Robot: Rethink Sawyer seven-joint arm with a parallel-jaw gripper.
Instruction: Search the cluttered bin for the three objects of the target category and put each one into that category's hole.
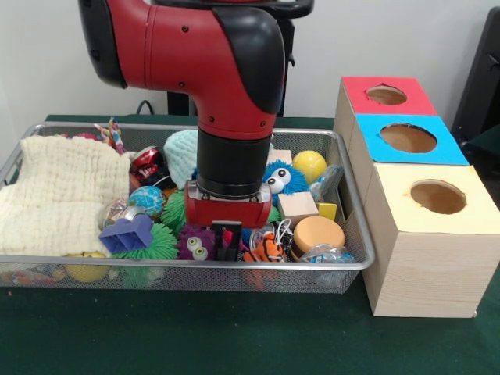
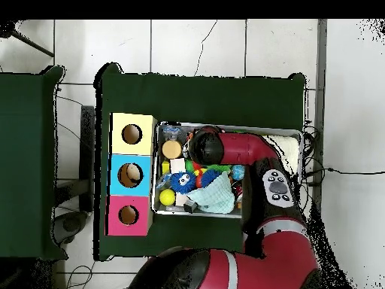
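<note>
From the front, you see the arm (image 1: 226, 94) reaching down into the wire bin (image 1: 344, 262), its gripper (image 1: 227, 244) low among the toys near the front rim. The black fingers (image 1: 227, 238) sit close together, but you cannot tell whether they hold anything — the clutter hides their tips. Just left of them is a purple fuzzy toy with eyes (image 1: 195, 244); just right, an orange striped toy (image 1: 263, 250). A cream cloth (image 1: 58, 195) fills the bin's left part, with a blue block (image 1: 129, 233) on a green spiky ball (image 1: 156, 246) beside it. To the right of the arm show a blue furry toy with big eyes (image 1: 283, 178), a yellow ball (image 1: 309, 166), a wooden cube (image 1: 297, 207) and an orange disc (image 1: 318, 233). To the right of the bin stand three boxes, each with a round hole on top: red (image 1: 387, 95), blue (image 1: 408, 138) and yellow (image 1: 437, 197).

From overhead, the arm (image 2: 241, 150) covers the bin's middle — the gripper itself is hidden under it. You can make out the yellow ball (image 2: 167, 197), the blue furry toy (image 2: 180, 181) and the orange disc (image 2: 172, 149) along the side nearest the boxes (image 2: 131, 174).
</note>
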